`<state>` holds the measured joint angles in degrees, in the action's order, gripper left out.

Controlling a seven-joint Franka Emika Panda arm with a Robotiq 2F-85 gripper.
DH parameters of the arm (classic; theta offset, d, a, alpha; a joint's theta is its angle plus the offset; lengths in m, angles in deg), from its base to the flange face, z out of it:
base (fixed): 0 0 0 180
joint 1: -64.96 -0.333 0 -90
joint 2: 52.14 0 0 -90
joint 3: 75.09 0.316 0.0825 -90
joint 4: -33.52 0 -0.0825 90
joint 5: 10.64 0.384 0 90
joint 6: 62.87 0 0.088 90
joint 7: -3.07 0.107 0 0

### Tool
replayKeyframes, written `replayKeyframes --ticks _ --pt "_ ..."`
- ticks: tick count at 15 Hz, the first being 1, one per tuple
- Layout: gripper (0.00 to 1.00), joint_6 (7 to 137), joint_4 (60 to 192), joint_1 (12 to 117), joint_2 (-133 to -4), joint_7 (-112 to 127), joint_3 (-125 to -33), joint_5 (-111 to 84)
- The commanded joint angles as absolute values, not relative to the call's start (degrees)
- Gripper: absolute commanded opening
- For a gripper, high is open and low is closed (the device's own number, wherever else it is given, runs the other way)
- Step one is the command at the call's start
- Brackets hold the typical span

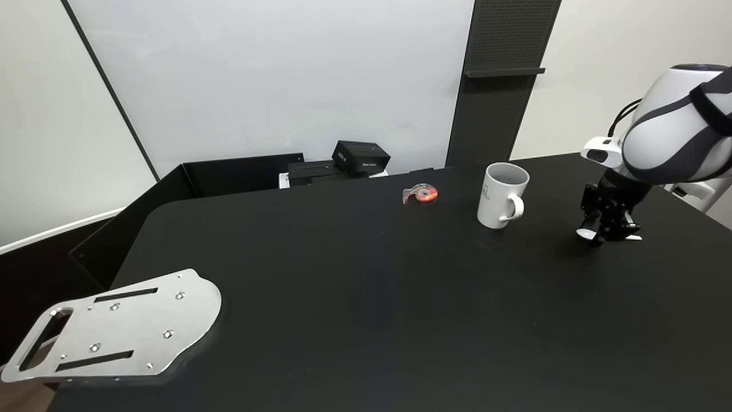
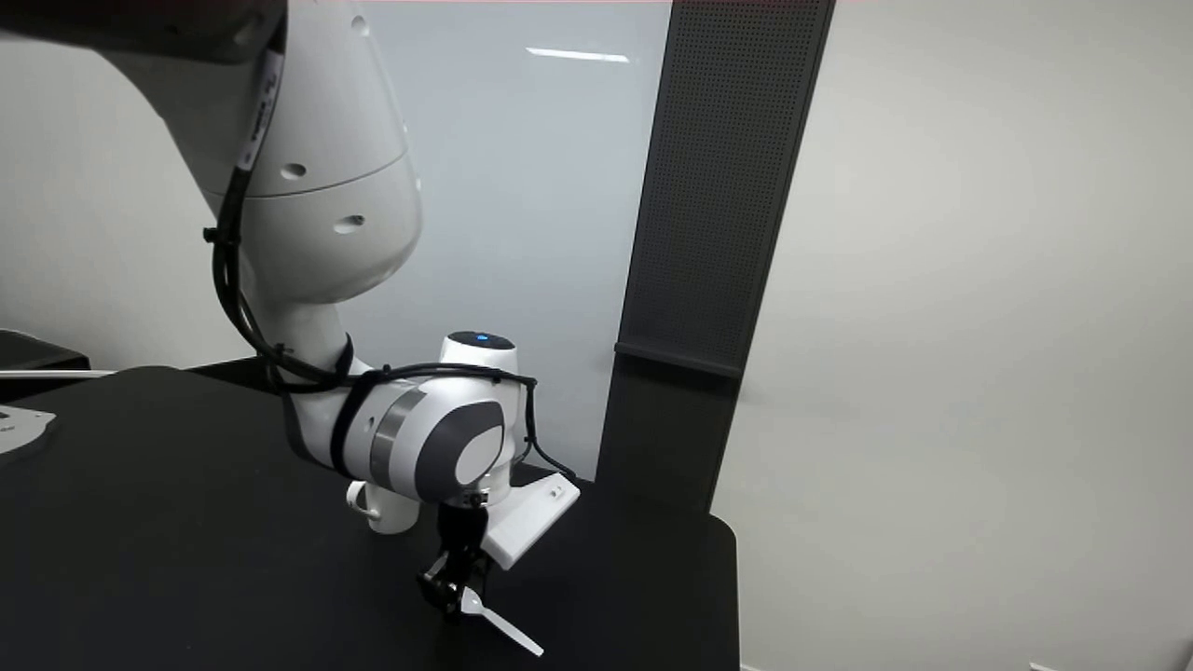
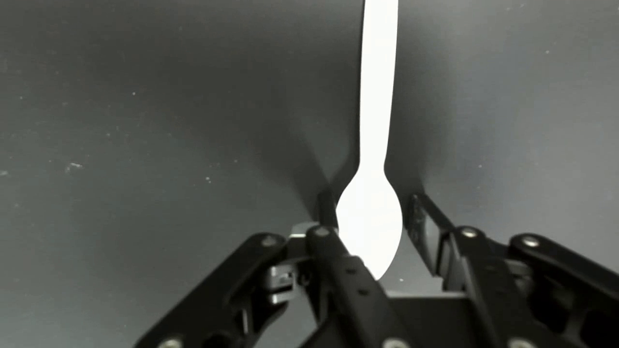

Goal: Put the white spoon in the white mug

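The white spoon (image 3: 372, 212) lies flat on the black table; in the wrist view its handle points up and away from the jaws. It shows in both exterior views, partly hidden by the gripper (image 1: 586, 234) (image 2: 506, 629). My gripper (image 3: 371, 215) is low over the table, with one finger on each side of the spoon's bowl. The left finger looks very close to the bowl; a small gap shows at the right finger. The white mug (image 1: 496, 197) stands upright, its handle turned toward the viewer. The arm partly hides it in an exterior view (image 2: 391, 511).
A small red-orange tape dispenser (image 1: 423, 193) lies near the table's back edge. A black box (image 1: 360, 156) sits in a dark tray behind that edge. A silver metal plate (image 1: 143, 320) lies at the table's far end from the arm.
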<state>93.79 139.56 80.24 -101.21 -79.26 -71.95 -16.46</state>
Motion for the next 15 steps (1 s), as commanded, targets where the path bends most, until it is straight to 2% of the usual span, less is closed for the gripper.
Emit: replayKeyframes --ticks 1,2,5,15 --pt "0.12 94.5 139.7 80.3 -101.2 -78.4 -71.8 -17.6" --pt "0.08 94.4 139.7 80.3 -101.1 -78.4 -71.8 -17.6" --pt "0.06 94.6 139.4 80.0 -100.6 -78.3 -71.9 -17.8" --pt "0.07 97.8 137.8 77.8 -95.5 -77.8 -72.2 -20.3"
